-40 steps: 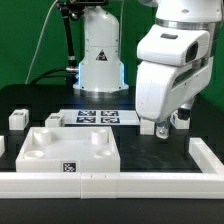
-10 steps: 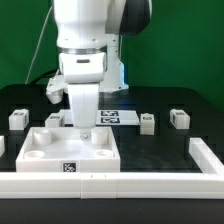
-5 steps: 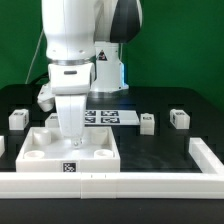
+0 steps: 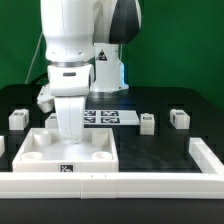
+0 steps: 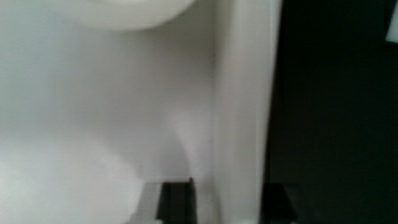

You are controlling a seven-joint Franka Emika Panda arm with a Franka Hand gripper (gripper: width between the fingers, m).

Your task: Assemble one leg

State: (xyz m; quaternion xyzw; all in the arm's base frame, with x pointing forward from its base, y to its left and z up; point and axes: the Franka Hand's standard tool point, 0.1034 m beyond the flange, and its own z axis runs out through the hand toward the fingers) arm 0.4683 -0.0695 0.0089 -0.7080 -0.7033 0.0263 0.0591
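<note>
The large white square panel [image 4: 100,152] with round corner sockets lies at the front of the table. My gripper [image 4: 70,141] is down on the middle of its rear rim. In the wrist view the panel's raised rim [image 5: 240,100] runs between my two dark fingertips [image 5: 176,203], and my gripper [image 5: 228,202] is closing on that rim. Small white legs with square tags stand on the black table: one at the exterior view's left [image 4: 17,119], one half hidden behind my arm [image 4: 52,119], and two on the right [image 4: 146,123] [image 4: 179,118]. None is held.
The marker board [image 4: 112,117] lies behind the panel, by the arm's base. A low white wall [image 4: 110,184] runs along the table's front, with a side piece on the exterior view's right [image 4: 205,152]. A round socket [image 5: 134,10] of the panel shows in the wrist view.
My arm swung from the exterior view's right to the left and came down onto the middle of the panel's rear rim. In the last half second the panel has shifted slightly to the left.
</note>
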